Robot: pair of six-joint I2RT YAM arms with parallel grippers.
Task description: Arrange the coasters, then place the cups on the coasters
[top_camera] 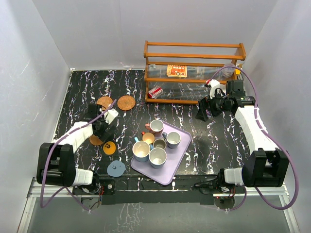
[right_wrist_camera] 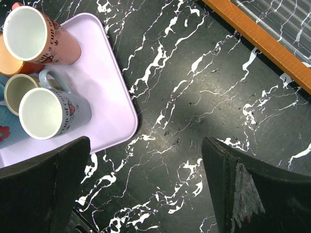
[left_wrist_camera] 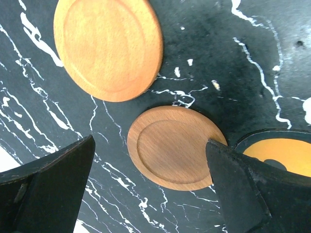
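My left gripper [top_camera: 99, 131] hangs open over the left coasters. In its wrist view the gripper [left_wrist_camera: 150, 191] stands just below a plain orange coaster [left_wrist_camera: 176, 147], which its right finger's tip overlaps. A second plain orange coaster [left_wrist_camera: 108, 46] lies beyond, and the dotted coaster [left_wrist_camera: 286, 155] peeks out behind the right finger. Two rattan coasters [top_camera: 104, 102] [top_camera: 126, 102] and a grey-blue coaster [top_camera: 115, 168] lie apart. Several cups [top_camera: 157, 157] stand on the lilac tray [top_camera: 181, 156]. My right gripper [top_camera: 200, 114] [right_wrist_camera: 146, 189] is open over bare table beside the tray [right_wrist_camera: 112, 87], and holds nothing.
A wooden rack [top_camera: 194, 73] stands at the back right, holding a red-and-yellow packet [top_camera: 176, 71] and a red-and-white can [top_camera: 155, 92]. Its orange rail [right_wrist_camera: 257, 36] runs close to my right gripper. White walls enclose the black marbled table.
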